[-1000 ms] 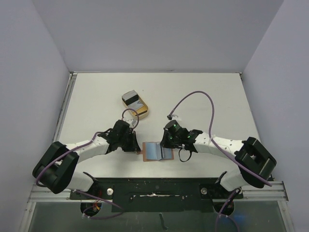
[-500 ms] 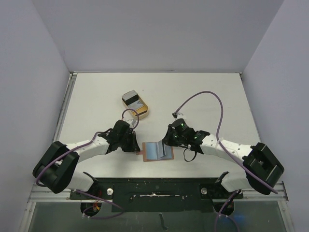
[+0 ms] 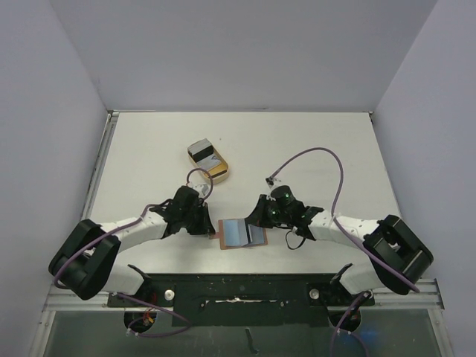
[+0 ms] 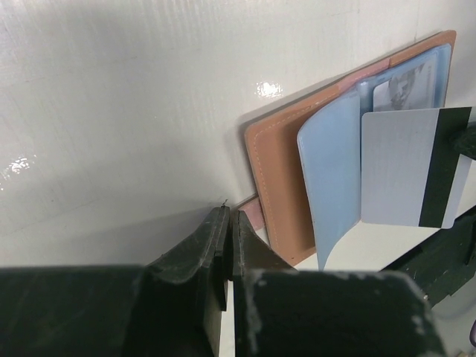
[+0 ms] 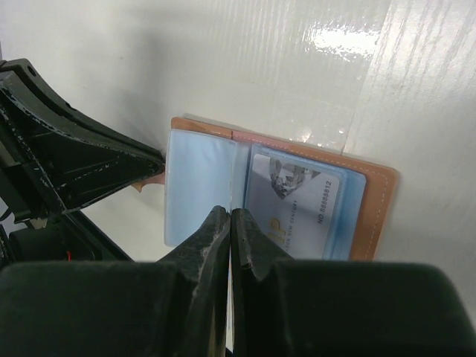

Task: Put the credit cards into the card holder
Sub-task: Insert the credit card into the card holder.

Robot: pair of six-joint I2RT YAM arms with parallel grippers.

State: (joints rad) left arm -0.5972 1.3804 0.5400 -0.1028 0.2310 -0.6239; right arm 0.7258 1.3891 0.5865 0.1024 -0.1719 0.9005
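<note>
**Operator:** Is there any writing I can go by?

**Spotter:** Only on the printed credit card [image 5: 294,204] tucked into the pocket on the 3 o'clock half of the card holder [image 3: 238,232]. You can read "NO." and then what looks like a run of eights ending in 12, beside a faceted grey emblem. The rest is too small to read.

**Operator:** What does the holder look like?

**Spotter:** It lies open at 6 o'clock on your glossy white worktop [image 3: 312,149]. The cover is tan and leather-like with a stitched edge. Inside are smooth blue-grey pockets, and one leaf [image 4: 331,171] curls upward. A pinkish snap tab [image 4: 251,208] sticks out on its 9 o'clock side.

**Operator:** And my hands?

**Spotter:** Your left hand [image 4: 227,216] lies low at 9 o'clock of the holder. Its fingers are pressed together with the tips at the tab, and I can't tell whether they nip it. Your right hand [image 5: 229,216] sits at 1 o'clock of the holder with its forearm stretched low. It pinches the silver credit card [image 4: 398,167] by one end. That card is a flat matte rectangle with a black magnetic stripe, held over the open holder near the fold.

**Operator:** Where are the other cards?

**Spotter:** At 11 o'clock of the holder, well apart from it, the tan oval tray [image 3: 221,172] carries more credit cards [image 3: 201,151], dark and silver.
</note>
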